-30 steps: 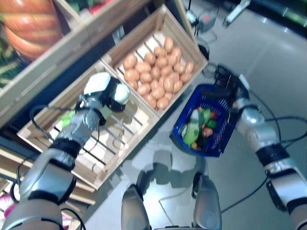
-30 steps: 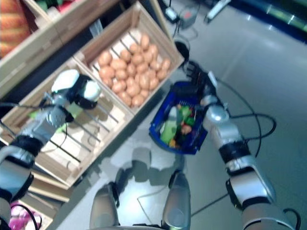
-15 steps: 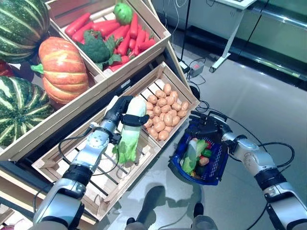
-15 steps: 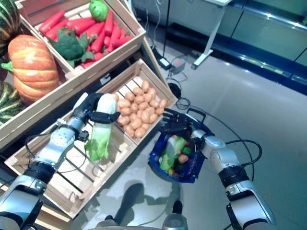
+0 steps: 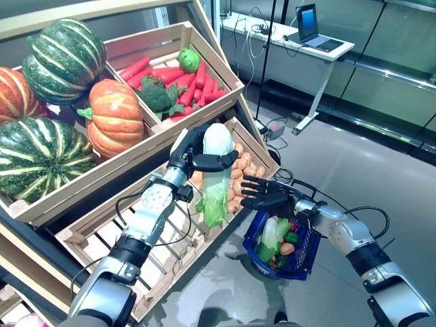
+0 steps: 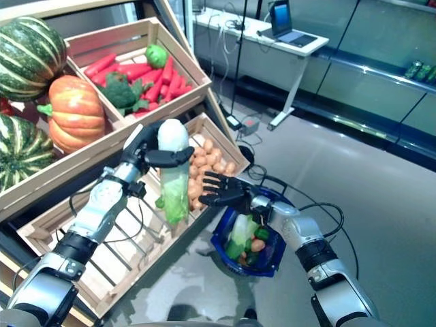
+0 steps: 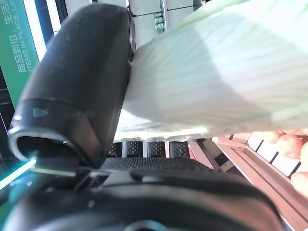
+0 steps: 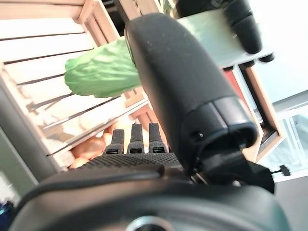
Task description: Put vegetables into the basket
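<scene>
Left robot hand (image 5: 194,155) clamping a napa cabbage (image 5: 216,178) aloft, hiding some potatoes (image 5: 242,178), right robot hand (image 5: 267,198) spreading fingers apart, covering the blue basket (image 5: 302,262) rim

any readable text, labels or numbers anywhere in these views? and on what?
Green panel, left wrist view: white print, turned sideways and cut off at the edge; readable part: "商品到位" and "ITEMS IN PLACE".
Laptop screen: too small to read.
Wooden crates, blue basket, cabbage: no print visible.

Basket (image 5: 300,257) handle under the right hand (image 5: 269,197); cabbage (image 7: 216,77) leaf tip beyond the left wrist view's edge.
</scene>
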You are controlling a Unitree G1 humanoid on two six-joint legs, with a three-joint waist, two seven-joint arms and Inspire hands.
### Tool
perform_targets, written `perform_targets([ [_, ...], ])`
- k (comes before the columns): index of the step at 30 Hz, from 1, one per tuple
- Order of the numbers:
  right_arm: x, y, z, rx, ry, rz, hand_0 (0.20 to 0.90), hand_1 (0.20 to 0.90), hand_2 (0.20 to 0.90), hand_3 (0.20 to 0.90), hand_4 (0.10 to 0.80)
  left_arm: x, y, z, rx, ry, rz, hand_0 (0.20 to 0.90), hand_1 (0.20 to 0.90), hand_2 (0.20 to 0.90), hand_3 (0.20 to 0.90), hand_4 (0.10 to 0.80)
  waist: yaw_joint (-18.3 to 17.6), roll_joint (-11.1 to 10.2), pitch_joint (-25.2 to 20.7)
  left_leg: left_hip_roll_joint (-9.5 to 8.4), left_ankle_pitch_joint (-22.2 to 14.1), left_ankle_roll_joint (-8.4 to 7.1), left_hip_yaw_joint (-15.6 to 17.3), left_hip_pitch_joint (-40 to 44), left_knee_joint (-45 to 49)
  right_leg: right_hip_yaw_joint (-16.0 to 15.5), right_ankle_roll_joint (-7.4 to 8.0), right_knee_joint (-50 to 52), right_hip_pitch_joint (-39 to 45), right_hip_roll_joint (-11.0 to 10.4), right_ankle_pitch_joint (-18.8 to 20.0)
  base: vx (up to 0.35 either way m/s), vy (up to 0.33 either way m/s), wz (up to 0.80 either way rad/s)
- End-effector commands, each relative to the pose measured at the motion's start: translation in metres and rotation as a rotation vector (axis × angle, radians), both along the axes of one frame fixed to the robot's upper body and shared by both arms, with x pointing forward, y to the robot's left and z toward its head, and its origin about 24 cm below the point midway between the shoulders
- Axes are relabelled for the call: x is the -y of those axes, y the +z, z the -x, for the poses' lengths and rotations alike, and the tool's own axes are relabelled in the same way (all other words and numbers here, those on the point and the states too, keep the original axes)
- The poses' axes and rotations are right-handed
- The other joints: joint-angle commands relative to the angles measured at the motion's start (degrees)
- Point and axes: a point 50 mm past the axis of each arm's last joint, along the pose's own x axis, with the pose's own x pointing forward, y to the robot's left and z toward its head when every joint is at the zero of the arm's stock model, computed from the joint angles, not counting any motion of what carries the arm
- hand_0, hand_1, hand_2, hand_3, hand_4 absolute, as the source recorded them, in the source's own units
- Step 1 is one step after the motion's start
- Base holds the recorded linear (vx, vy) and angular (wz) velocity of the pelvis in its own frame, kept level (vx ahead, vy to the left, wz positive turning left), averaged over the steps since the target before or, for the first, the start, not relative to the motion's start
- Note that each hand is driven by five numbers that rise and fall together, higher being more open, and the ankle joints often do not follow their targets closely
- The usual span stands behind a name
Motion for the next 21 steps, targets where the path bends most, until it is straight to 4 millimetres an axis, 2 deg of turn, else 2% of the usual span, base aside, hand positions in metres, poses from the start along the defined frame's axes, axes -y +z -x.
perform_targets([
  [1,-0.031,0.037,-0.009,0.118,0.129,-0.183,0.9,0.9,0.9,0.9,0.8,0.015,0.045,-0.003,0.192,-0.1,0.115,0.3,0.3,0.3,0.3,0.4,1.5,-0.6,-4.7,-1.98,1.8,1.96,-2.1,-5.7,-0.7,0.9,-0.32,0.9,1.6,-1.3,-2.5,0.031,0.007,-0.01],
  [7,-0.045,0.042,-0.01,0.127,0.144,-0.204,0.9,0.9,0.9,0.9,0.8,0.03,0.047,0.0,0.192,-0.176,0.144,0.3,0.3,0.3,0.3,0.4,1.9,-0.6,-5.0,-1.91,1.5,1.95,-2.2,-5.2,-0.7,0.9,-0.37,0.8,2.3,-1.2,-2.7,0.018,0.003,0.0],
  [13,-0.055,0.055,-0.015,0.197,0.151,-0.142,0.9,0.9,0.9,0.9,0.8,0.04,0.047,0.004,0.184,-0.247,0.175,0.3,0.3,0.3,0.3,0.4,2.0,-0.6,-5.2,-1.79,1.5,1.87,-2.3,-5.0,-0.7,1.3,-0.43,0.7,2.3,-1.3,-2.7,0.0,0.0,0.0],
  [21,-0.067,0.05,-0.015,0.15,0.159,-0.145,0.9,0.9,0.9,0.9,0.8,0.054,0.052,0.011,0.199,-0.336,0.297,0.3,0.3,0.3,0.3,0.4,2.6,-0.7,-5.5,-1.83,1.3,1.87,-2.4,-4.8,-0.7,0.9,-0.5,0.6,2.6,-1.5,-2.7,0.0,0.0,0.0],
])
